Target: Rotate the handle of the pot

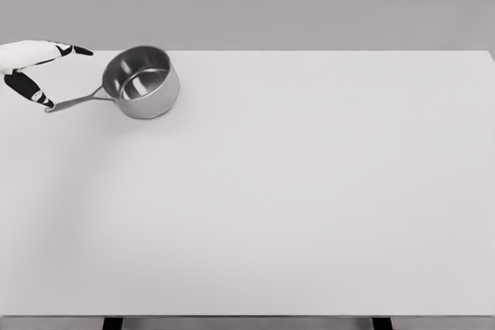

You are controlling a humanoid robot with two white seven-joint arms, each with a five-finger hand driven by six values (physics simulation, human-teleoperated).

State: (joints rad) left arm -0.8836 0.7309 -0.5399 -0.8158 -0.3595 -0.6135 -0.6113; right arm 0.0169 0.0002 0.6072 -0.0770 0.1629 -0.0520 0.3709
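A shiny steel pot (142,81) stands upright and empty on the white table (294,191), at its far left. Its thin handle (76,101) points left and slightly toward me. My left hand (66,76) reaches in from the left edge, level with the pot. Its fingers are spread: one long finger (74,50) stretches toward the pot's rim, and the thumb (39,96) points down with its tip at the end of the handle. The hand holds nothing. My right arm is out of sight.
The table's far edge runs just behind the pot, and its left edge lies beyond the frame. Two dark table legs (113,323) show under the near edge.
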